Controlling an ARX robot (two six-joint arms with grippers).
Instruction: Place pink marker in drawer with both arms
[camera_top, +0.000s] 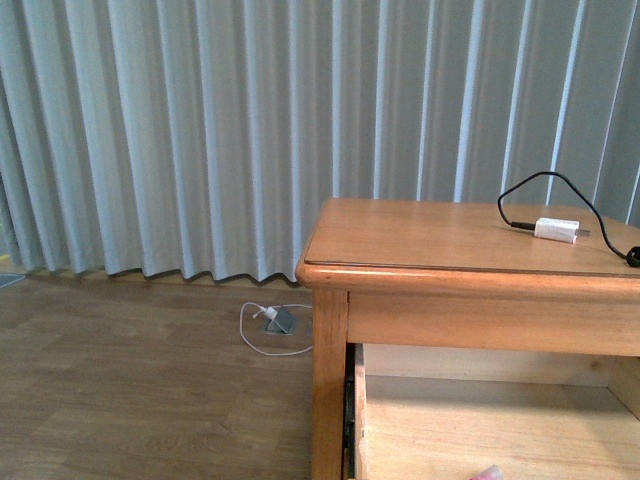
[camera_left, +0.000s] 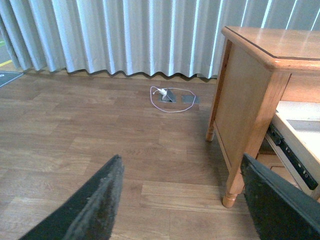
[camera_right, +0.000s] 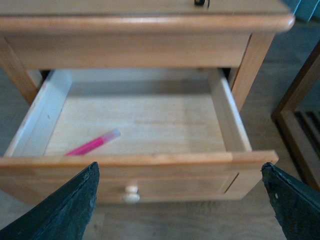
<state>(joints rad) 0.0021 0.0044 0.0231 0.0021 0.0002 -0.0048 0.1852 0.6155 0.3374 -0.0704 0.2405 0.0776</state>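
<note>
Pink marker (camera_right: 93, 144) inside open drawer (camera_right: 150, 159)

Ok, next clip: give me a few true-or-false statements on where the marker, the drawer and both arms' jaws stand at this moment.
1. The pink marker lies inside the drawer. True.
2. The drawer is pushed shut. False: it is pulled out, with its inside in view.
3. The right arm's jaws grip the marker. False: they stand open and empty, and the marker lies on the drawer floor.
4. A white charger rests on the table. True.
5. The left arm's jaws clamp the table leg. False: they stand open over the floor, apart from the table.
</note>
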